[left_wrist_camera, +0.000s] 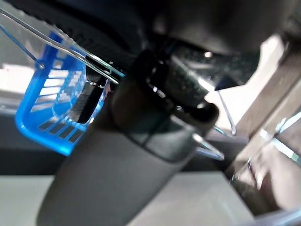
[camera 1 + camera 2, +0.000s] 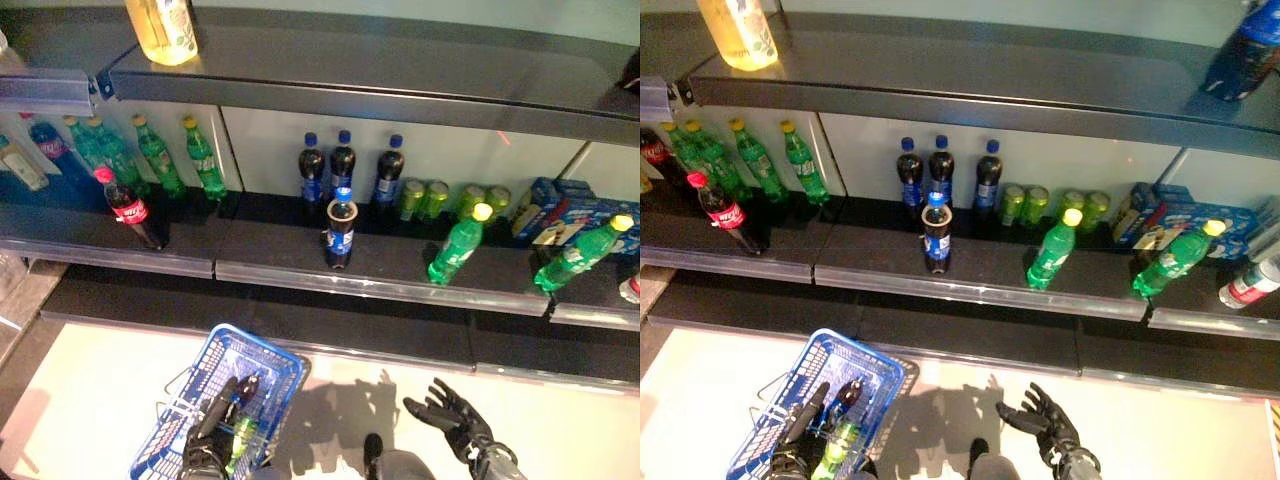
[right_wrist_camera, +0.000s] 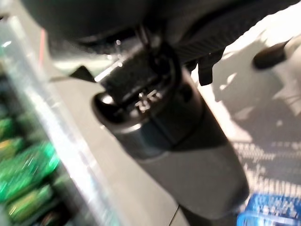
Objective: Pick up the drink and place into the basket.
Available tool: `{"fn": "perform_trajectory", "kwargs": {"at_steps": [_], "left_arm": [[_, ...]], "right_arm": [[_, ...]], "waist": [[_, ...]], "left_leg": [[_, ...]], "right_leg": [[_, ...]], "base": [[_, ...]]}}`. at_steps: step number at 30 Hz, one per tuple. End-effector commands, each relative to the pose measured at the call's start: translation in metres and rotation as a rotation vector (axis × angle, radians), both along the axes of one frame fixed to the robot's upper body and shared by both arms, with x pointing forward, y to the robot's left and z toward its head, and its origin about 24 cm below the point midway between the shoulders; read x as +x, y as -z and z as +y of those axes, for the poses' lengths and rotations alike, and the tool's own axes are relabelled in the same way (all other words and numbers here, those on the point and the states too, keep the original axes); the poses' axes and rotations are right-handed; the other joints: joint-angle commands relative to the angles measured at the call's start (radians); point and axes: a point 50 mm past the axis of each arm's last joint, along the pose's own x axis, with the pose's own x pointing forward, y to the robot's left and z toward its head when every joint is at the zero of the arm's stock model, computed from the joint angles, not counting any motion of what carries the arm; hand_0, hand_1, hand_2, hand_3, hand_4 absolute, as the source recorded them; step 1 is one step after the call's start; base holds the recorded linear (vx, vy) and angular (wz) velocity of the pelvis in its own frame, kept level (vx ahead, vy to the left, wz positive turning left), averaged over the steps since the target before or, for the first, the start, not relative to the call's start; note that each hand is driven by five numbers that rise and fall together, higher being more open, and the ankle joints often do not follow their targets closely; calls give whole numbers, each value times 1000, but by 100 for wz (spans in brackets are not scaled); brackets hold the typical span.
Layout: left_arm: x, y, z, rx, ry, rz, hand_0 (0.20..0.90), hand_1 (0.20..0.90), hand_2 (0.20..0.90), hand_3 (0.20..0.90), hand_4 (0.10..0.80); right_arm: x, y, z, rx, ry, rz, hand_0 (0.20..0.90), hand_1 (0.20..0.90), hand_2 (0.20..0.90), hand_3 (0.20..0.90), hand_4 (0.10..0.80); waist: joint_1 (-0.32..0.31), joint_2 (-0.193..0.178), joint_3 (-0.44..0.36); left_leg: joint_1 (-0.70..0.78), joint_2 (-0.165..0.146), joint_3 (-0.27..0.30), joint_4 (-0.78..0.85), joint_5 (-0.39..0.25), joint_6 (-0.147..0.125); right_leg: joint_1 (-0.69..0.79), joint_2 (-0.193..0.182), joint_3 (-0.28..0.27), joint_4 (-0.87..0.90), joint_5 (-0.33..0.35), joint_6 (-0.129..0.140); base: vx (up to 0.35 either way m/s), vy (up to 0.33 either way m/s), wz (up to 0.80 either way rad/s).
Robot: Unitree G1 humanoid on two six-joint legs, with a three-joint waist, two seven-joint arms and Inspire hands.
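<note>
Two drinks, a dark bottle (image 2: 243,392) and a green one (image 2: 241,436), lying in the blue basket (image 2: 281,371) (left hand (image 2: 208,440) at its handle, grip unclear), right hand (image 2: 452,415) spread above the floor.

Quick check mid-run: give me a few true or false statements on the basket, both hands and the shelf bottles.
1. The blue basket already holds bottles. True.
2. The right hand grips a green bottle. False: it is open and holds nothing, low over the pale floor.
3. The left hand is at the basket. True.
4. The blue-capped cola bottle at the shelf's front edge lies on its side. False: it stands upright.
5. The red-capped cola bottle stands left of the blue-capped one. True.
</note>
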Motion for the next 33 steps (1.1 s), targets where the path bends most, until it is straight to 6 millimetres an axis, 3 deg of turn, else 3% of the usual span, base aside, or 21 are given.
{"fn": "perform_trajectory", "kwargs": {"at_steps": [1, 2, 3, 4, 9, 11, 12, 13, 15, 16, 17, 19, 22, 24, 26, 27, 29, 30, 31, 33], "left_arm": [[40, -34, 13, 74, -101, -294, 300, 300, 300, 200, 100], [35, -31, 12, 71, -121, -274, 300, 300, 300, 200, 100], [32, -30, 13, 72, -132, -262, 300, 300, 300, 200, 100], [24, -25, 13, 78, -123, -224, 300, 300, 300, 200, 100], [5, -10, 16, 134, -30, -34, 300, 300, 300, 200, 100], [-4, -7, 22, 156, -41, 15, 300, 300, 300, 200, 100], [-12, -5, 26, 164, -65, 49, 300, 300, 300, 200, 100], [-24, -2, 33, 164, -122, 98, 300, 300, 300, 200, 100], [-28, -1, 38, 163, -132, 110, 300, 300, 300, 200, 100], [-28, 0, 41, 170, -118, 122, 300, 300, 300, 200, 100], [-28, 0, 42, 172, -110, 126, 300, 300, 300, 200, 100], [-25, -1, 46, 174, -114, 143, 300, 300, 300, 200, 100], [-20, -2, 48, 184, -129, 168, 300, 300, 300, 200, 100], [-21, -3, 49, 186, -154, 165, 300, 300, 300, 200, 100], [-22, -3, 49, 196, -154, 167, 300, 300, 300, 200, 100], [-22, -2, 46, 200, -150, 164, 300, 300, 300, 200, 100], [-21, -2, 44, 198, -141, 158, 300, 300, 300, 200, 100], [-23, 0, 37, 194, -121, 146, 300, 300, 300, 200, 100], [-27, 2, 34, 191, -116, 146, 300, 300, 300, 200, 100], [-33, 4, 33, 190, -111, 161, 300, 300, 300, 200, 100]], "right_arm": [[18, -9, -1, -50, -35, -50, 900, 900, 900, 900, 800], [16, -5, 1, -46, -31, -30, 900, 900, 900, 900, 800], [14, -3, 2, -47, -38, -16, 900, 900, 900, 900, 800], [7, 3, 3, -77, -35, 21, 900, 900, 900, 900, 800], [-12, 18, 6, -67, 59, 99, 900, 900, 900, 900, 800], [-15, 21, 9, -68, 46, 116, 900, 900, 900, 900, 800], [-16, 24, 13, -66, 29, 133, 900, 900, 900, 900, 800], [-15, 27, 19, -62, 5, 159, 900, 900, 900, 900, 800], [-13, 29, 23, -60, 1, 161, 900, 900, 900, 900, 800], [-12, 31, 25, -62, 10, 156, 900, 900, 900, 900, 800], [-11, 31, 26, -61, 17, 152, 900, 900, 900, 900, 800], [-5, 31, 29, -73, 14, 151, 900, 900, 900, 900, 800], [8, 28, 30, -100, -32, 154, 900, 900, 900, 900, 800], [12, 25, 30, -105, -91, 144, 900, 900, 900, 900, 800], [14, 24, 31, -128, -144, 150, 900, 900, 900, 900, 800], [14, 24, 31, -151, -178, 167, 900, 900, 900, 900, 800], [14, 23, 29, -154, -178, 172, 900, 900, 900, 900, 800], [18, 21, 24, -155, -181, 165, 900, 900, 900, 900, 800], [22, 20, 22, -160, -184, 154, 900, 900, 900, 900, 800], [26, 19, 22, -160, -188, 149, 900, 900, 900, 900, 800]], "waist": [[29, -27, -48], [39, -28, -56], [43, -28, -61], [46, -24, -71], [38, -7, -93], [41, -4, -95], [51, -3, -97], [74, 4, -94], [83, 10, -95], [85, 15, -96], [86, 15, -96], [91, 18, -95], [104, 13, -89], [106, -9, -73], [111, -28, -63], [127, -47, -47], [137, -58, -37], [178, -68, -19], [200, -60, -13], [210, -55, -19]], "left_leg": [[-90, -200, -175, 149, -140, 58], [-95, -243, -219, 157, -163, 74], [-96, -266, -234, 161, -176, 84], [-92, -297, -216, 166, -204, 102], [-30, -285, -199, 30, -181, 122], [-16, -282, -195, 10, -174, 123], [-7, -278, -180, -1, -171, 121], [17, -260, -139, -23, -167, 118], [24, -246, -124, -35, -163, 122], [24, -233, -119, -33, -161, 123], [25, -229, -116, -31, -161, 122], [34, -205, -101, -22, -165, 116], [30, -151, -60, 29, -171, 80], [6, -102, -47, 133, -173, 60], [-35, -74, -68, 249, -133, 45], [-100, -61, -78, 385, -83, 41], [-148, -68, -105, 460, -72, 52], [-215, -185, -155, 492, -97, 94], [-238, -233, -166, 469, -94, 103], [-235, -263, -168, 396, -86, 106]], "right_leg": [[98, 26, 41, -140, 48, 24], [93, 29, 66, -148, 56, 28], [91, 32, 78, -153, 60, 31], [90, 41, 90, -163, 65, 35], [82, 76, 98, -137, 49, 37], [67, 80, 65, -98, 38, 41], [60, 69, 17, -76, 37, 47], [52, 19, -63, -35, 49, 68], [39, -4, -69, -28, 60, 78], [40, -38, -54, -34, 73, 89], [40, -49, -51, -34, 78, 95], [31, -88, -71, -15, 98, 115], [64, -77, -123, -53, 66, 88], [77, -44, -131, -68, 47, 54], [92, -19, -125, -86, 40, 29], [116, -2, -139, -107, 43, 4], [125, 6, -136, -115, 48, -7], [140, 13, -126, -126, 60, -4], [149, 30, -118, -133, 57, -1], [149, 46, -115, -138, 49, 4]], "base": [[10, -54, -97], [8, -59, -112], [-5, -54, -133], [0, -34, -99], [15, 11, -87], [21, -54, -32], [35, -169, -39], [24, -222, -49], [1, -284, -91], [-1, -316, -93], [4, -340, -64], [35, -353, -42], [68, -511, -66], [50, -499, -54], [57, -499, -81], [77, -600, -72], [82, -390, -64], [160, -296, -66], [222, -352, -72], [200, -167, -58]]}}
